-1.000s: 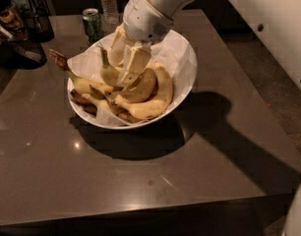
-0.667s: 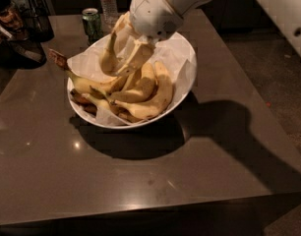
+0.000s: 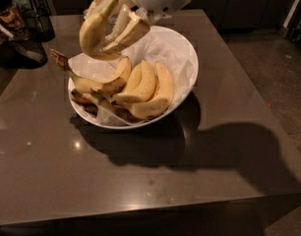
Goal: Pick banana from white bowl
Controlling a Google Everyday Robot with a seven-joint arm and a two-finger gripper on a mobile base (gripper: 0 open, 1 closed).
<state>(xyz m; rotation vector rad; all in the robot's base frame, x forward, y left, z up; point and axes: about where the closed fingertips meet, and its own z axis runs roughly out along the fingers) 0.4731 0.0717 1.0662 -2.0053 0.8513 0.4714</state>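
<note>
One banana [image 3: 93,31] is in the grasp of the gripper [image 3: 110,42], and I read it as hanging in the air above the far-left part of the white bowl [image 3: 189,70], apart from the fruit below.

1. Gripper position: it enters from the top edge of the camera view, angled down and to the left, over the far side of the bowl.
2. Finger state: the fingers [image 3: 133,32] are closed onto the banana from its inner curve. The gap between them is narrow, and nothing else is held.
3. Banana attitude: it hangs roughly upright, with its curved back facing left and its lower end just above the bowl's crumpled paper lining [image 3: 165,48].
4. Bowl contents: three plump yellow bananas [image 3: 143,85] lie side by side near the middle. A thinner banana [image 3: 86,82] lies at the left with its dark stem reaching out over the rim. Dark brown bananas [image 3: 84,101] lie underneath along the near-left edge.
5. Support surface: the bowl stands on a glossy dark desk [image 3: 140,181], towards its far half. A broad shadow [image 3: 224,146] falls on the desk to the bowl's right and front.
6. Surroundings: dark containers [image 3: 13,14] stand at the far-left corner of the desk, well apart from the bowl. I cannot tell what they are.
</note>
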